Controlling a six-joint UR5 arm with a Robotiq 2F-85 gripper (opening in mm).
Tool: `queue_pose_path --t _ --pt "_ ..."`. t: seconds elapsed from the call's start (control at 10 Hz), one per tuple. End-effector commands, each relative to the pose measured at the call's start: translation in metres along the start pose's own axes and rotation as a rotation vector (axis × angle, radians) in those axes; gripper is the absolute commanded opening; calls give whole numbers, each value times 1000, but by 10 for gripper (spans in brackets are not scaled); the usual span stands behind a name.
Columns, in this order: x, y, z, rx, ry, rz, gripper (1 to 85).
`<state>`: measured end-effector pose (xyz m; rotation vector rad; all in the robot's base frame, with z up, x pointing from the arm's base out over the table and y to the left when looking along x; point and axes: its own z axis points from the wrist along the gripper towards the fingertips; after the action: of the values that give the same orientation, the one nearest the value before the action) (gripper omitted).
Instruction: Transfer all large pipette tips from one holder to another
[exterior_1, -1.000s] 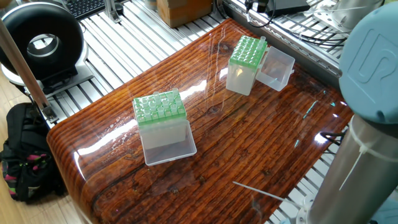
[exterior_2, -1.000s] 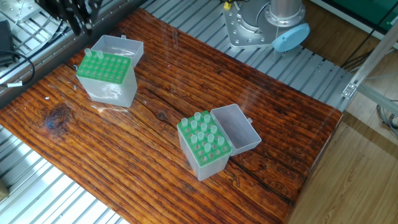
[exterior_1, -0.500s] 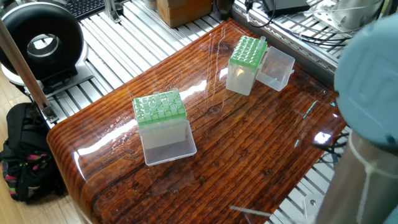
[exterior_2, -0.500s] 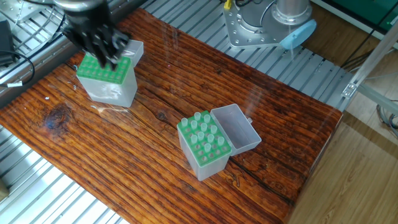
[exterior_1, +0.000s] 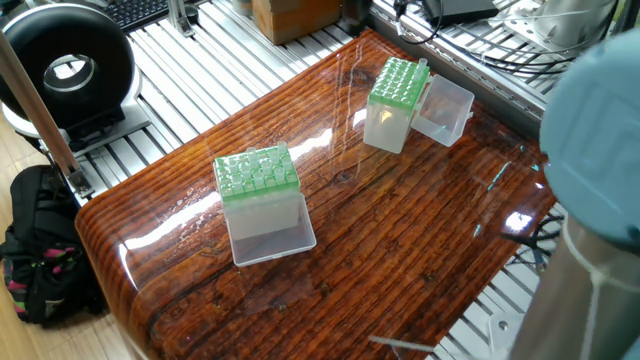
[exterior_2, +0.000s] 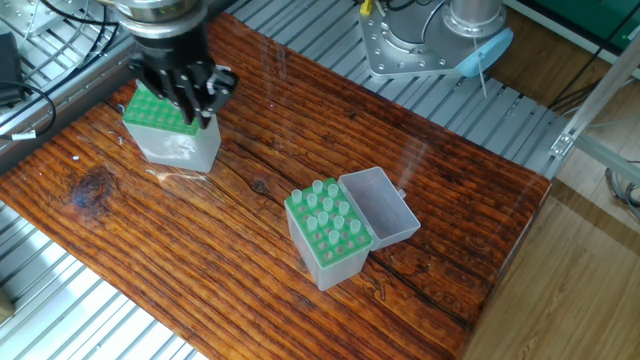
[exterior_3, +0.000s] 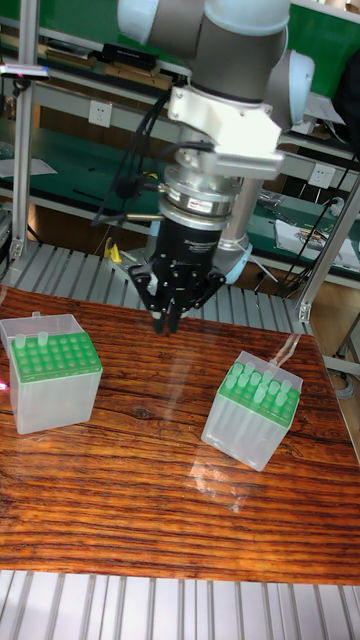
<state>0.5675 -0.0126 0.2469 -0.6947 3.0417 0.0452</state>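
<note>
Several large pipette tips (exterior_2: 322, 205) (exterior_3: 258, 378) stand in the green-topped holder (exterior_2: 330, 240) (exterior_1: 256, 172) (exterior_3: 250, 410) near the table's middle. The second green-topped holder (exterior_2: 165, 125) (exterior_1: 397, 85) (exterior_3: 52, 365) carries two tips (exterior_3: 36, 318) (exterior_1: 424, 64) at a back corner. My gripper (exterior_3: 164, 322) (exterior_2: 205, 108) hangs high above the table, between the two holders and nearer the second one. Its fingers are partly open, and I see nothing in them. The gripper is only just in frame in the one fixed view.
Each holder's clear lid (exterior_2: 385, 205) (exterior_1: 445, 108) lies open beside it. The arm's base (exterior_2: 440, 40) (exterior_1: 600, 200) stands at the table's edge, on aluminium slats. A black round device (exterior_1: 65, 65), a backpack (exterior_1: 40, 250) and a cardboard box (exterior_1: 290, 15) lie off the table.
The gripper has swung in from the table's far corner and now hangs over the gap between the two holders. The arm's shoulder has turned with it.
</note>
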Motion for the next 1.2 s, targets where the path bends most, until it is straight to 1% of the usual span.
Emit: queue_pose_path --t 0.0,0.1,0.2,0.3,0.4,0.5,0.6,0.7,0.8,1.0,1.1 --pt "-8 2 0 13 -25 -147 270" --pt "-9 1 3 34 -34 -147 277" --pt "-14 19 10 33 -35 -118 277" --pt "-28 42 16 27 -39 -81 277" --pt "-45 70 22 11 -49 -33 273" --pt "-59 95 27 12 -56 10 267" --pt "-68 116 30 -7 -68 48 263" --pt "-74 137 30 -36 -70 87 263" --pt "-79 146 29 -21 -63 106 260" --pt "-91 162 27 -11 -60 146 257" --pt "-92 161 25 12 -56 151 243"
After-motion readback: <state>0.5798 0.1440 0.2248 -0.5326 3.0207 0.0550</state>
